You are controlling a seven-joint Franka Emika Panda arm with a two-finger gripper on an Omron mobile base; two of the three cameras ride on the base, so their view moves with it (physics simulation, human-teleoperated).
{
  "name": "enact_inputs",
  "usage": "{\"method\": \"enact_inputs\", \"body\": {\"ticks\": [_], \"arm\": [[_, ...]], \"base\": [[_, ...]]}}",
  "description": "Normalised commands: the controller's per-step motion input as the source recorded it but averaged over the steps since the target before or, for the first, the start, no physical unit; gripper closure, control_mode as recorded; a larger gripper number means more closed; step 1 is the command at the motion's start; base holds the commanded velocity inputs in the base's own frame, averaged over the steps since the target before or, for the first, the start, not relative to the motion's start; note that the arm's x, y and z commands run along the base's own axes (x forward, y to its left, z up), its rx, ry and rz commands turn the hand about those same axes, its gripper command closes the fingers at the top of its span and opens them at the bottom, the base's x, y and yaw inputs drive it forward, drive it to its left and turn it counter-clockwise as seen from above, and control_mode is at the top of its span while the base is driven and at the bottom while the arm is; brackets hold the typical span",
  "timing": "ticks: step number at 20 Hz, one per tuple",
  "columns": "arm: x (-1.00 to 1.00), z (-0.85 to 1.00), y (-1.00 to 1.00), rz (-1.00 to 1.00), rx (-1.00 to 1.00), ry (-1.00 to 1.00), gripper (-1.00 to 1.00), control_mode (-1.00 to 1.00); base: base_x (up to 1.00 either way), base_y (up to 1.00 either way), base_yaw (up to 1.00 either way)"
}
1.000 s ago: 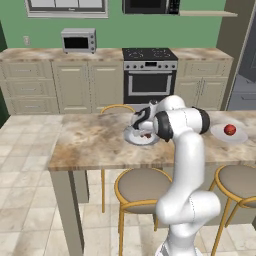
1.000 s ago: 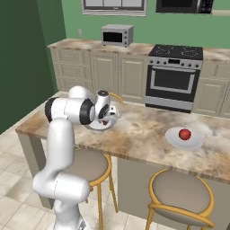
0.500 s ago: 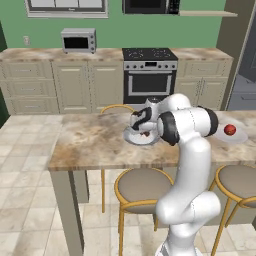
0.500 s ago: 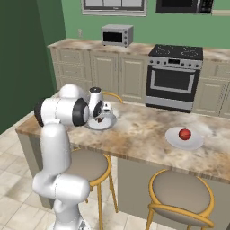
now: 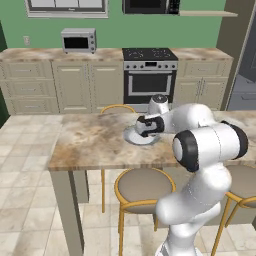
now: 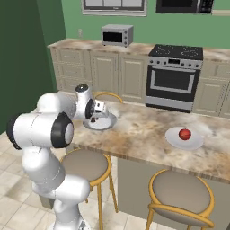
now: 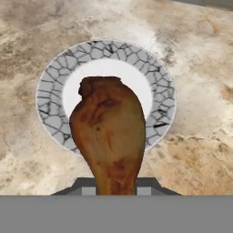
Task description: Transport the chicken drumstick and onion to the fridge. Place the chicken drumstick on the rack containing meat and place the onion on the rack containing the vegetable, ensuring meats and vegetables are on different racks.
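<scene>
Gripper point(image 7: 116, 189) round drumstick point(image 7: 109, 136) (above plate point(image 7: 54, 91))

drumstick point(image 7: 109, 136): 1 | onion point(image 6: 184, 134): 1 | plates point(image 7: 159, 91): 2 | stools point(image 6: 179, 192): 3 | microwaves point(image 6: 117, 35): 2 | oven point(image 6: 173, 78): 1
</scene>
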Motion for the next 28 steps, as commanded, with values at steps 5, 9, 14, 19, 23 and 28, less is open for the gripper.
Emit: {"method": "enact_inputs", "body": {"ticks": [5,9,14,19,23,28], "arm": [[-1.00,0.82,0.01,-0.08,0.00,0.02,1.00,-1.00],[-1.00,0.88,0.00,-0.07,0.00,0.11,1.00,-1.00],[-1.00,0.67,0.00,-0.03,0.00,0.02,1.00,-1.00],[-0.80,0.67,0.00,0.00,0.00,0.00,1.00,-1.00],[-0.66,0.42,0.00,0.00,0.00,-0.03,1.00,-1.00],[-0.72,0.45,0.00,0.00,0.00,-0.07,1.00,-1.00]], "base": [[0.00,0.00,0.00],[0.00,0.00,0.00],[0.00,0.00,0.00],[0.00,0.00,0.00],[0.00,0.00,0.00],[0.00,0.00,0.00]]}}
